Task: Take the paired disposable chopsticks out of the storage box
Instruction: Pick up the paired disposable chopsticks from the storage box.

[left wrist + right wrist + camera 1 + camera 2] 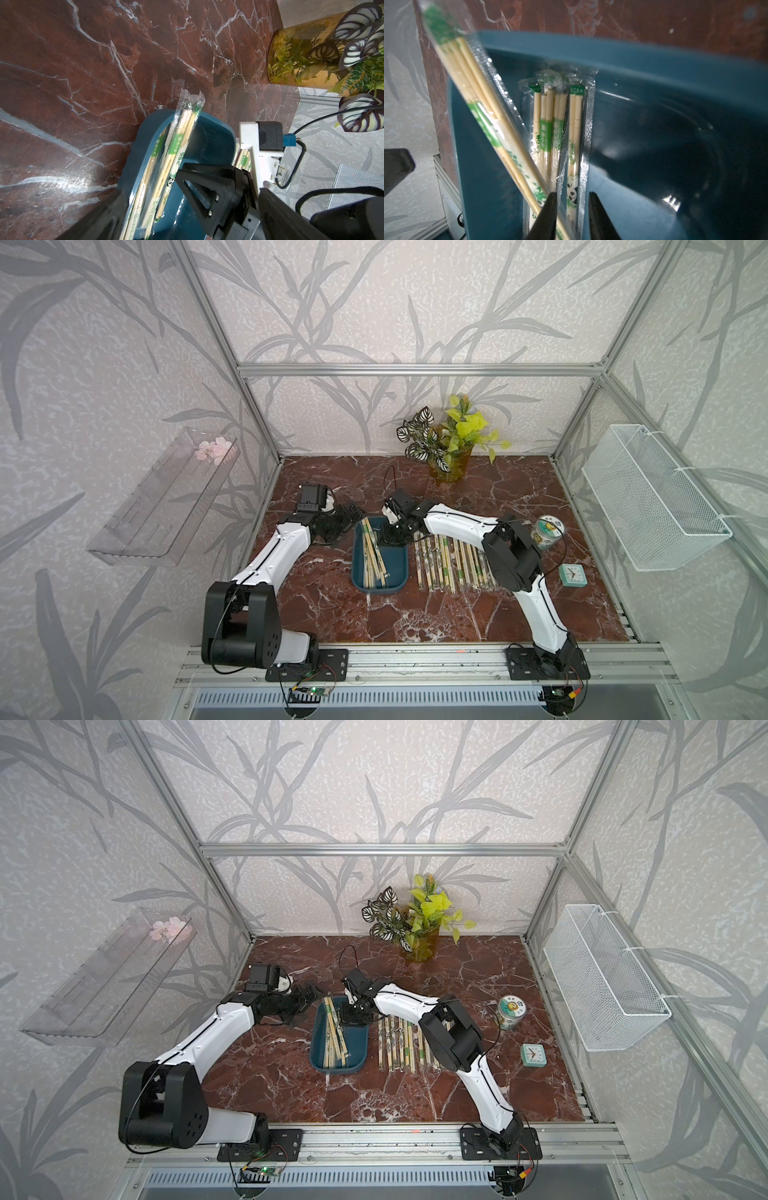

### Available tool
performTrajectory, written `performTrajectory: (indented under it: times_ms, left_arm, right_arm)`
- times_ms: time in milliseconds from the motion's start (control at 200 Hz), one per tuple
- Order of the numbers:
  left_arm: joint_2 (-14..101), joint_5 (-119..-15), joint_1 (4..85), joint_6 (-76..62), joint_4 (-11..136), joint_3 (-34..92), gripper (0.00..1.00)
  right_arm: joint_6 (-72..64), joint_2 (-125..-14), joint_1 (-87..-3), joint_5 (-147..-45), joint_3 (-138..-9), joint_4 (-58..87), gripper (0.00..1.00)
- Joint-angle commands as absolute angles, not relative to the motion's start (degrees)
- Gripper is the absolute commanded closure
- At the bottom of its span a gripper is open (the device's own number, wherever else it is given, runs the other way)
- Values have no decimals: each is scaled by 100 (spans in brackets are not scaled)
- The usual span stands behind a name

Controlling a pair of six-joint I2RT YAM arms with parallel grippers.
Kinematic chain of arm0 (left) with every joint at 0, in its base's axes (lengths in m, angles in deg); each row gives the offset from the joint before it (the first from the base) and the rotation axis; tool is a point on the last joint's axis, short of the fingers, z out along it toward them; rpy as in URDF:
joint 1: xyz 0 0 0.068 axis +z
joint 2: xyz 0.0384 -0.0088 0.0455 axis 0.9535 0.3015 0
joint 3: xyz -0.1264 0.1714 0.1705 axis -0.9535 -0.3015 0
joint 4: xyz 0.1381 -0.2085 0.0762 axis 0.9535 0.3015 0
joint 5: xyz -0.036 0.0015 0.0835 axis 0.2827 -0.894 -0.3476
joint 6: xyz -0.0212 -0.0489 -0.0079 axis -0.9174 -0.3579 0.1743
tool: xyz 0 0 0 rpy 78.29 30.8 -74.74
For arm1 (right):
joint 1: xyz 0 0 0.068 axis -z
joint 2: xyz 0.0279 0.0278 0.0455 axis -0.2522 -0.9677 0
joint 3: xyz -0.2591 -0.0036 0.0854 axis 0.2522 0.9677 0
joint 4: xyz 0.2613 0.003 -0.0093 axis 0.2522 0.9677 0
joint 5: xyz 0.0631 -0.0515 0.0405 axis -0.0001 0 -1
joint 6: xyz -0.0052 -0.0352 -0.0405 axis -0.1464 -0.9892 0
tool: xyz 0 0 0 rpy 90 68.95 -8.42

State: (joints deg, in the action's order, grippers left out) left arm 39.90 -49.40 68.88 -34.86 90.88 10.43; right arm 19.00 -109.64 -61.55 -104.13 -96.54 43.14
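We judge the task well under way but not finished: a row of the paired disposable chopsticks (444, 568) lies side by side on the worktop (415, 614) just beside the storage box (397, 568), on the side of the right arm, which hides part of the row. A handful of wrapped pairs (374, 556) is left inside the box, bunched along the side nearer the left arm. The rest of the box floor is bare. In the left wrist view, the far ends of a couple of these pairs poke over the box's far rim. In the right wrist view, two pairs slant across the others, which lie flat and parallel. The right tool (573, 207) is down in the box at the far end of that bunch. Its jaws stand partly apart on either side of the outermost flat pair (574, 145), the one with the panda mark, and we see a little space between the sticks and each jaw, so we take nothing to be clamped yet. The left tool (352, 516) sits at the box's far corner on its own side, jaws wide apart and holding nothing. What remains, as we read it, is to close on this pair, lift it clear and lay it with the row, then do the same for the few left, the slanted ones being the awkward ones
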Motion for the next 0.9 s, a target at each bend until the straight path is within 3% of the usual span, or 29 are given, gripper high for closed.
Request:
performTrajectory:
  times_ms: [0,250,895]
  left_arm:
    - [4001,-4938,6902,-3452,9065,1049,0]
    - [4035,-4949,6907,-3468,9055,1062,0]
    - [4132,-4976,6902,-3522,9014,1123,0]
  right_arm:
    - [1779,-10555,-6207,-10272,-9513,4384,68]
    - [1616,-10023,-6220,-9940,-9104,4322,68]
    - [893,-10707,-6444,-10095,-9787,5012,66]
